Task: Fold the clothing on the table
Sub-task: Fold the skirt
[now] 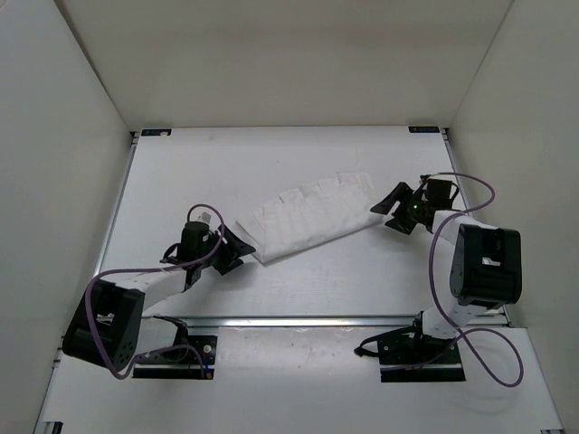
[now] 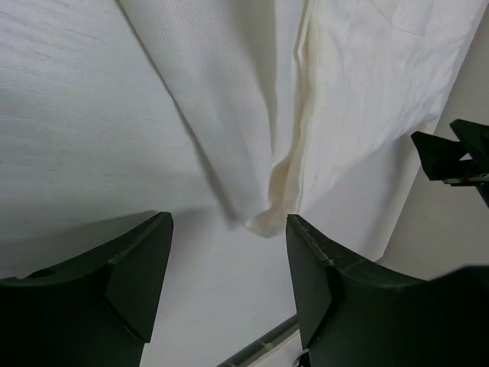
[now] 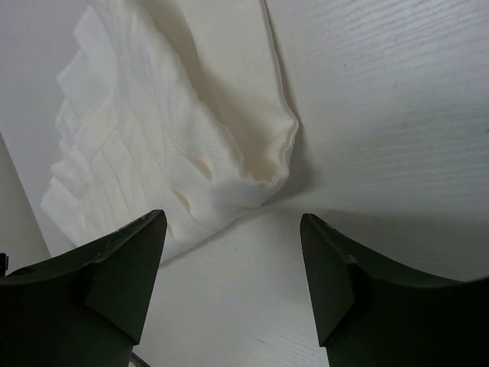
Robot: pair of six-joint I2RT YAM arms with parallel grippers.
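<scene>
White table (image 1: 271, 154) holds clothing (image 1: 308, 217) diagonally at its middle; left gripper (image 1: 237, 249) and right gripper (image 1: 391, 210) at its 2 ends, jaws wide, empty.

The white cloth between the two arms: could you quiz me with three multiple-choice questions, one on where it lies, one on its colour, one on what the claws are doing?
1. Where does the clothing lie?
A. draped over an arm
B. on the table, between the left gripper and the right gripper
C. in the far corner

2. Its colour?
A. white
B. blue
C. red

3. The grippers are:
A. both shut on it
B. one shut on it
C. both open, holding nothing

Answers:
B, it stretches slantwise from one gripper to the other.
A, it is white like the table.
C, each wrist view shows jaws apart, the cloth's end ahead of them.
</scene>
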